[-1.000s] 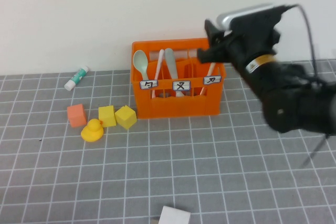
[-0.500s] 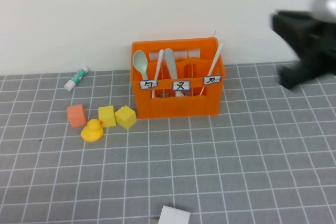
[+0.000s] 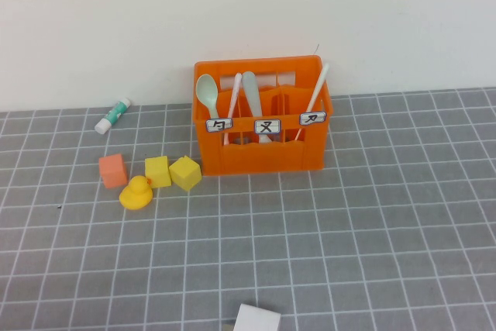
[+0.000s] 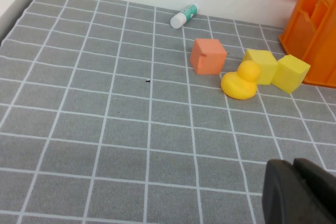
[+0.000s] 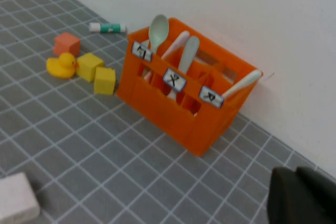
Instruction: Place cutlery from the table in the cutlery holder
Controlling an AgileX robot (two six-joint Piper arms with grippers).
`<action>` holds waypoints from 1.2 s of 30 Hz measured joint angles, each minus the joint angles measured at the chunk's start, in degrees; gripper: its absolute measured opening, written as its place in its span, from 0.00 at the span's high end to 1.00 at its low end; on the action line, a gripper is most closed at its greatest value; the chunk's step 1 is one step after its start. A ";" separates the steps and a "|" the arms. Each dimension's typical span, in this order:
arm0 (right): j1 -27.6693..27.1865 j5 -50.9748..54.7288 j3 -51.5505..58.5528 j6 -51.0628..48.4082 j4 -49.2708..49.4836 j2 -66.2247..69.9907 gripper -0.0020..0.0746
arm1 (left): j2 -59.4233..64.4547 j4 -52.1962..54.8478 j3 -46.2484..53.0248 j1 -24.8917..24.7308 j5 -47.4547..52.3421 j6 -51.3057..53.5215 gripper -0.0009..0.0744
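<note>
both claws pressed together, empty: right claw (image 5: 304, 195) well back from the orange holder (image 3: 263, 153) (all four utensils standing inside), left claw (image 4: 296, 190) well back from the duck (image 4: 240, 80).

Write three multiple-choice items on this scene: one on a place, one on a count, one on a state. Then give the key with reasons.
1. Where does the yellow duck sit?
A. inside the cutlery holder
B. on the table beside the cubes
C. on the white-green tube

2. How many utensils stand in the cutlery holder?
A. two
B. three
C. four

3. How are the grippers?
A. both shut and empty
B. both open
C. right one holding a spoon

Key:
1 B: the duck rests on the table, touching a yellow cube.
2 C: mint green spoon, pale pink spoon, grey fork and cream-white knife are all inside.
3 A: left gripper and right gripper show closed fingers, holding nothing.
</note>
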 joint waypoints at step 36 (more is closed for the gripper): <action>-30.09 -4.25 33.88 16.86 -6.91 -35.33 0.98 | 0.00 0.00 0.00 0.00 0.00 0.23 0.99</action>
